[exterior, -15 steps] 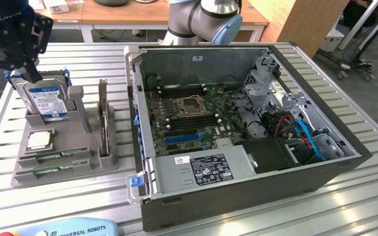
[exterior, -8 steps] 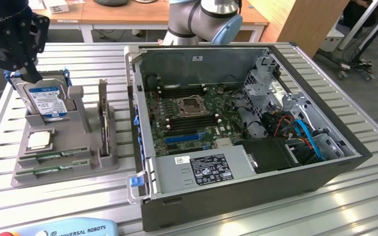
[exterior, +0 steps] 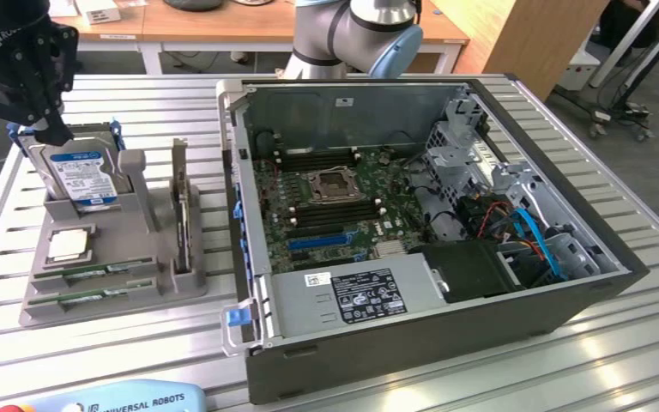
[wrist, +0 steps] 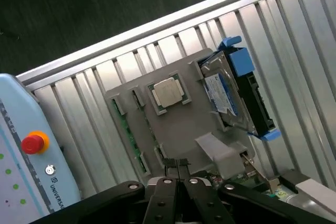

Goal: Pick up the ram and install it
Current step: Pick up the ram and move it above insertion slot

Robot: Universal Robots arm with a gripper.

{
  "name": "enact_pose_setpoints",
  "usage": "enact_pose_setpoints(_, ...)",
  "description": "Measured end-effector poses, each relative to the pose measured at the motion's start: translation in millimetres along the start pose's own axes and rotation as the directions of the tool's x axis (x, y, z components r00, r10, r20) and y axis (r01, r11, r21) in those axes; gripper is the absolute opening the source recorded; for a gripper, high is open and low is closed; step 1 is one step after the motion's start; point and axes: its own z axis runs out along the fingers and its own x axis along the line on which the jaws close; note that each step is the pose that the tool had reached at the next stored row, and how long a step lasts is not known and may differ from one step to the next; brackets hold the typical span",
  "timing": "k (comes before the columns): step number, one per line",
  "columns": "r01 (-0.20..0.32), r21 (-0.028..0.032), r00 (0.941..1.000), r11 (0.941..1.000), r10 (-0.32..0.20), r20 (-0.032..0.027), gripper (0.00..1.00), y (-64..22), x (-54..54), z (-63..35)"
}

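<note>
The jaws are pressed together with nothing between them, hanging above the one hard drive [exterior: 81, 176] at the exterior view's far left. One gray holder [exterior: 135, 293] on the desk [exterior: 604, 360] carries that drive and one silver chip [exterior: 69, 245]. A ram stick [exterior: 103, 270] and a second ram stick [exterior: 83, 297] stand on edge in its near slots. One open computer case [exterior: 444, 326] stands on the exterior view's right.
</note>
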Motion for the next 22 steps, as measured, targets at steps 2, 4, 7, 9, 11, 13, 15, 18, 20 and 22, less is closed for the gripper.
enact_pose_setpoints(2,0.036,-0.0008,0.9994,0.9994,-0.036,-0.0015,0.10,0.0,0.0,0.1)
enact_pose_setpoints(4,0.072,-0.0017,0.9974,0.9974,-0.072,-0.0030,0.10,-0.1,0.0,0.3)
enact_pose_setpoints(7,0.127,-0.0032,0.9919,0.9919,-0.127,-0.0051,0.10,-0.1,0.0,0.4)
enact_pose_setpoints(9,0.162,-0.0042,0.9868,0.9868,-0.162,-0.0066,0.10,-0.1,0.0,0.6)
enact_pose_setpoints(11,0.197,-0.0053,0.9803,0.9803,-0.197,-0.0079,0.10,-0.1,0.0,0.7)
enact_pose_setpoints(13,0.234,-0.0065,0.9723,0.9723,-0.234,-0.0093,0.10,-0.1,0.0,0.9)
enact_pose_setpoints(15,0.268,-0.0076,0.9633,0.9633,-0.268,-0.0105,0.10,-0.1,0.0,1.0)
enact_pose_setpoints(18,0.320,-0.0094,0.9474,0.9475,-0.320,-0.0124,0.10,-0.1,0.0,1.2)
enact_pose_setpoints(20,0.355,-0.0108,0.9347,0.9347,-0.355,-0.0138,0.10,-0.1,0.0,1.3)
enact_pose_setpoints(22,0.387,-0.0120,0.9220,0.9221,-0.387,-0.0150,0.10,-0.1,0.1,1.5)
